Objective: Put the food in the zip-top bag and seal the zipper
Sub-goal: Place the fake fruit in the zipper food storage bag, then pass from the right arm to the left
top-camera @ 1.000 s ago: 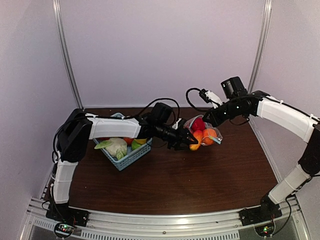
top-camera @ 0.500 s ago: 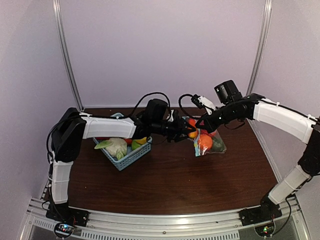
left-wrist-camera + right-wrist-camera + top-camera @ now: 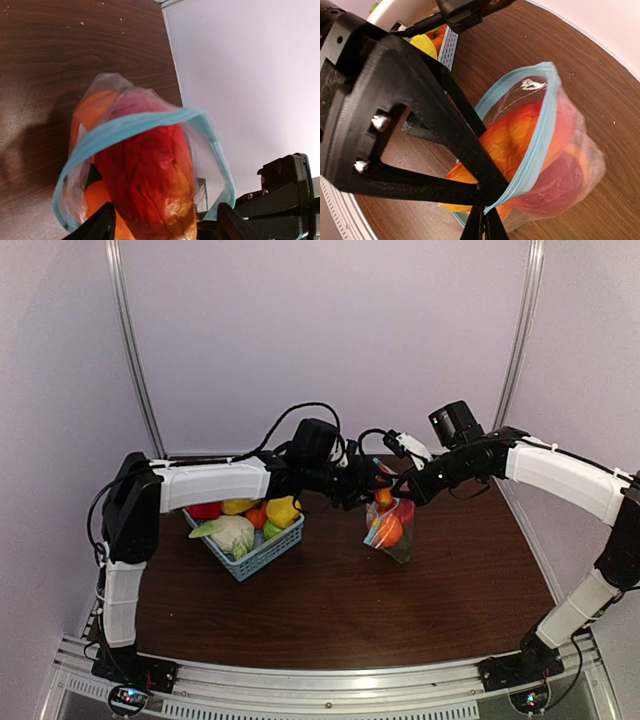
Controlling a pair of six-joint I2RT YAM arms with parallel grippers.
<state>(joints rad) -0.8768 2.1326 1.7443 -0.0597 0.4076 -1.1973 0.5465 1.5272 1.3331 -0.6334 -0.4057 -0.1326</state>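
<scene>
The zip-top bag [image 3: 391, 532] hangs right of centre over the table [image 3: 330, 612], holding red and orange food [image 3: 150, 175]. The right gripper [image 3: 482, 221] pinches its zipper [image 3: 540, 134]. The left gripper [image 3: 160, 226] has its 2 fingers spread around the bag's mouth. The basket [image 3: 262, 556] on the left holds a cabbage [image 3: 232, 534].

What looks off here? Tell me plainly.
Nothing spilled or torn. The right gripper holds the zip-top bag up by its zipper, which gapes; a red food piece crowds the mouth beside the open left gripper.
</scene>
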